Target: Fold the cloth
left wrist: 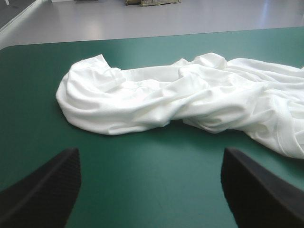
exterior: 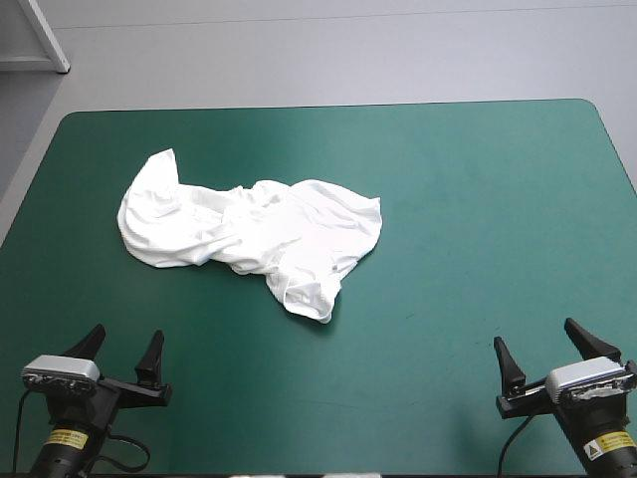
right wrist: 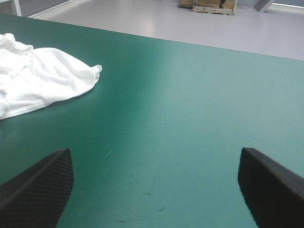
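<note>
Teal-green cover (exterior: 478, 199): T-shirt (exterior: 249, 234) lengthwise left-right

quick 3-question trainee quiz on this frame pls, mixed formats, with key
1. True or false: the T-shirt lies neatly folded.
2. Which is nearer the T-shirt? A) left claw B) right claw C) both touch it
3. Fill in: both claws stand ____, holding nothing.
Key: 1 false, it is a crumpled heap; 2 A; 3 open.
</note>
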{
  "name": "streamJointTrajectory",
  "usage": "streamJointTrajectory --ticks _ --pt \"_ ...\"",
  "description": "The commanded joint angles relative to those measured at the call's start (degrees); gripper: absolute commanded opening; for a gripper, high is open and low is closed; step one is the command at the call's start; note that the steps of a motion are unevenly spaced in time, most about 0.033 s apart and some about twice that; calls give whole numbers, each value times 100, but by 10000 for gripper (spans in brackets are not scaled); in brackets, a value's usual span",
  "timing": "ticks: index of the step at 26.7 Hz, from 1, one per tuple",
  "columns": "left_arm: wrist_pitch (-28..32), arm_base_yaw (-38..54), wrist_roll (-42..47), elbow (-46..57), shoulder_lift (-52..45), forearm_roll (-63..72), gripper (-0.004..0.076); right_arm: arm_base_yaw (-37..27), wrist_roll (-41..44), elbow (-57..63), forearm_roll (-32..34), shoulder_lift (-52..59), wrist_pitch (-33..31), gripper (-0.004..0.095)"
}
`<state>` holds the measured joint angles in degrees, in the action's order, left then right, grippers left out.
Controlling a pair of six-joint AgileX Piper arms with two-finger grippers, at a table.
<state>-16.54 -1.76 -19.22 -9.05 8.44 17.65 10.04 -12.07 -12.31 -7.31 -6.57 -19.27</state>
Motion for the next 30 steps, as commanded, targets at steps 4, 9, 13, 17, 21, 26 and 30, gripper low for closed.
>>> streamJointTrajectory --ticks 4,9,13,17,21,26,30 --pt "441 4 45 -180 70 76 592 18 -24 -133 -13 -97 405 887" --pt "451 4 45 -180 70 76 592 18 -24 -133 -13 -97 405 887" --pt "451 4 21 -180 70 76 592 18 -24 -133 -13 -97 405 887" --pt "425 4 34 -180 70 76 592 18 -24 -144 11 -97 386 887" --pt "422 4 104 -433 201 -160 592 18 -46 -395 11 -125 -119 887" --pt "448 4 1167 -1364 1570 -865 592 18 -23 -534 -134 -764 -208 887" --pt "676 4 1520 -1928 3130 -1301 592 18 19 -1079 -491 -1515 -407 887"
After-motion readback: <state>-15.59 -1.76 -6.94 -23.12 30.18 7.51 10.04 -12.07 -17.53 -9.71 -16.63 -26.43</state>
